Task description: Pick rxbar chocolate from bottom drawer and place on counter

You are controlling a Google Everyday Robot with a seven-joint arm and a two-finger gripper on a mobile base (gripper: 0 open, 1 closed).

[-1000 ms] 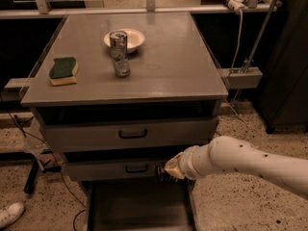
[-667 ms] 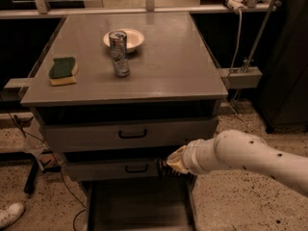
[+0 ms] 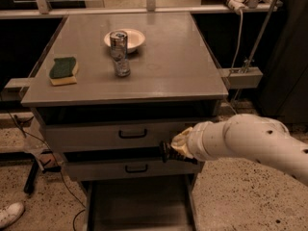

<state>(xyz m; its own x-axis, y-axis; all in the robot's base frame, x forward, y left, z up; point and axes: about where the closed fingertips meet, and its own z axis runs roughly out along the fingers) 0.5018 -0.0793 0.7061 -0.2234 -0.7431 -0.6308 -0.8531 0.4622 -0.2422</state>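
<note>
The bottom drawer (image 3: pixel 139 208) is pulled open below the cabinet, and the part of its flat grey floor that shows is bare. I cannot make out where the rxbar chocolate is. My gripper (image 3: pixel 167 153) is at the end of the white arm that comes in from the right. It hangs in front of the cabinet, at the gap between the two upper drawers and above the open bottom drawer. I cannot tell whether it holds anything. The counter (image 3: pixel 163 71) is the grey top above.
On the counter lie a green-and-yellow sponge (image 3: pixel 63 70) at the left, a white bowl (image 3: pixel 134 38) and a can. Two shut black-handled drawers (image 3: pixel 96 136) (image 3: pixel 96 170) sit below. A shoe (image 3: pixel 9 214) is on the floor at the left.
My gripper and arm have moved up a little, from in front of the second drawer to the gap above it. Nothing on the counter has moved.
</note>
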